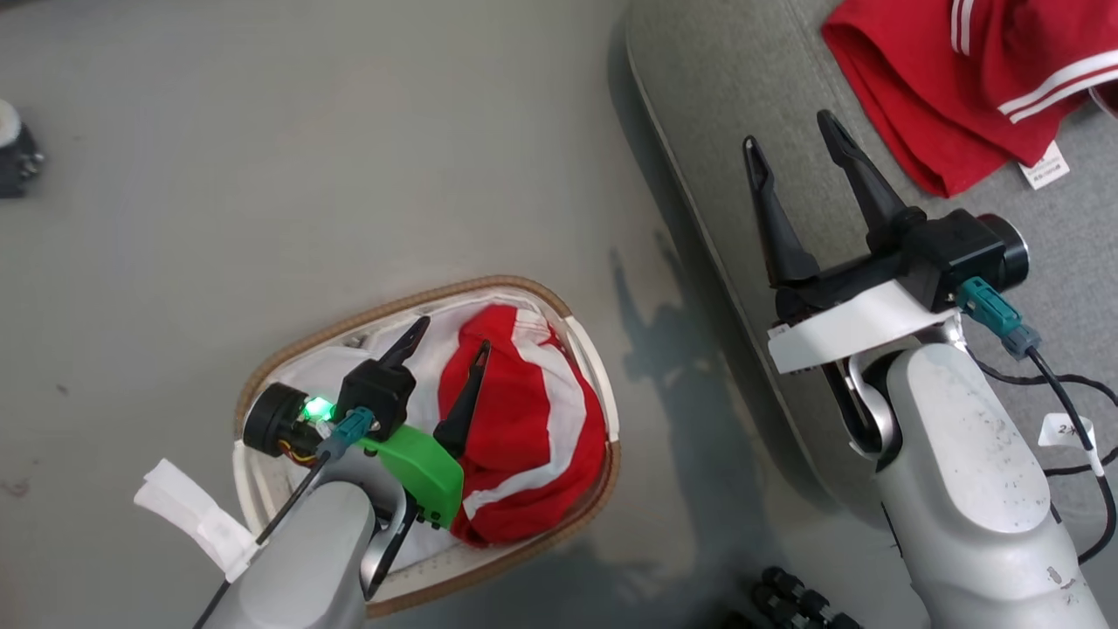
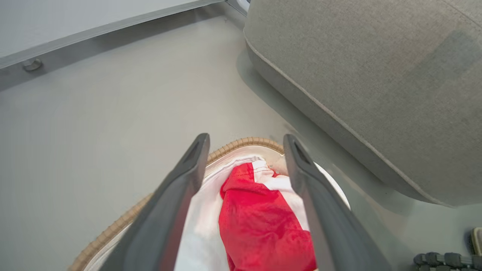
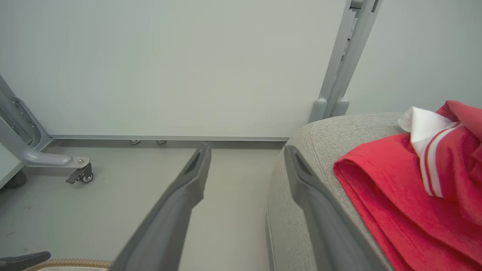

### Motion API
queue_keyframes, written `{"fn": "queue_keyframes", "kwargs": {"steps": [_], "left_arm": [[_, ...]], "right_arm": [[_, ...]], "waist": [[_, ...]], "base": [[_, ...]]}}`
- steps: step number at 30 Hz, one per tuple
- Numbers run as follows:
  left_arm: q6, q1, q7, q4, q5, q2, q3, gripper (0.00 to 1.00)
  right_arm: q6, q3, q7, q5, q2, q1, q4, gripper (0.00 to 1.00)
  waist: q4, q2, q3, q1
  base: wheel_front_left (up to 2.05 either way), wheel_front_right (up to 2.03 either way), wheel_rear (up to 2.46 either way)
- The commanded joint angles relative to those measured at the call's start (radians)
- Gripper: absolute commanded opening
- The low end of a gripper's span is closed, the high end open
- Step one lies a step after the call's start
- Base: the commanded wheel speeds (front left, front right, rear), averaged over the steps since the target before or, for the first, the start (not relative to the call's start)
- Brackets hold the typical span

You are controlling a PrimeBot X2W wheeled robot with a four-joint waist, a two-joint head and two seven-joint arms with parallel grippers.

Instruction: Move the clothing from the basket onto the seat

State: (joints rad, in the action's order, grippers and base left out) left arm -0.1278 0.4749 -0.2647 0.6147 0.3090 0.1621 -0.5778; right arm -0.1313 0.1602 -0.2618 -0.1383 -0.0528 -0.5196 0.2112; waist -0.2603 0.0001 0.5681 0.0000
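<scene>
At 7 o'clock of the head view stands an oval white perforated plastic laundry basket with a brown woven rim (image 1: 472, 285), on the grey floor (image 1: 262, 175). Inside it, on the white fabric liner (image 1: 306, 371) and toward 3 o'clock of the basket, lies a crumpled soft red garment with white stripes (image 1: 524, 437).

Over the basket hangs the left gripper (image 1: 453, 335), fingers wide apart and pointing to 1 o'clock, holding nothing. One finger over the red garment, the other over the liner; touching the cloth or not, cannot tell.

At 1 o'clock of the view spreads the large grey fabric seat cushion (image 1: 725, 105), near the basket, with a strip of floor between them. On it, toward 2 o'clock, rests a second red garment with white stripe trim and a small white label (image 1: 943, 96).

At 9 o'clock of that garment, over the seat cushion, hangs the right gripper (image 1: 788, 129), fingers spread open and empty, pointing to 12 o'clock.
</scene>
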Motion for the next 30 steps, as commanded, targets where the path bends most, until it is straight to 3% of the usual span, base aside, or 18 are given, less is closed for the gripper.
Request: {"fn": "queue_keyframes", "kwargs": {"steps": [1, 19, 30], "left_arm": [[-0.005, 0.028, 0.001, 0.016, 0.016, 0.015, -0.02, 1.0], [-0.005, 0.225, 0.056, 0.277, 0.338, 0.062, -0.496, 1.0], [-0.005, 0.287, 0.127, 0.321, 0.488, 0.067, -0.664, 1.0]], "right_arm": [[0.001, 0.006, -0.005, -0.002, 0.001, -0.019, -0.01, 1.0], [0.001, 0.04, -0.005, -0.065, 0.001, -0.07, -0.066, 1.0], [0.001, 0.04, -0.005, -0.066, 0.001, -0.088, -0.076, 1.0]], "waist": [[-0.068, -0.0001, 0.088, 0.0], [-0.115, -0.0001, 0.242, 0.0], [-0.125, -0.0001, 0.284, 0.0]], "base": [[0.0, 0.0, 0.0], [0.0, 0.0, 0.0], [0.0, 0.0, 0.0]]}}
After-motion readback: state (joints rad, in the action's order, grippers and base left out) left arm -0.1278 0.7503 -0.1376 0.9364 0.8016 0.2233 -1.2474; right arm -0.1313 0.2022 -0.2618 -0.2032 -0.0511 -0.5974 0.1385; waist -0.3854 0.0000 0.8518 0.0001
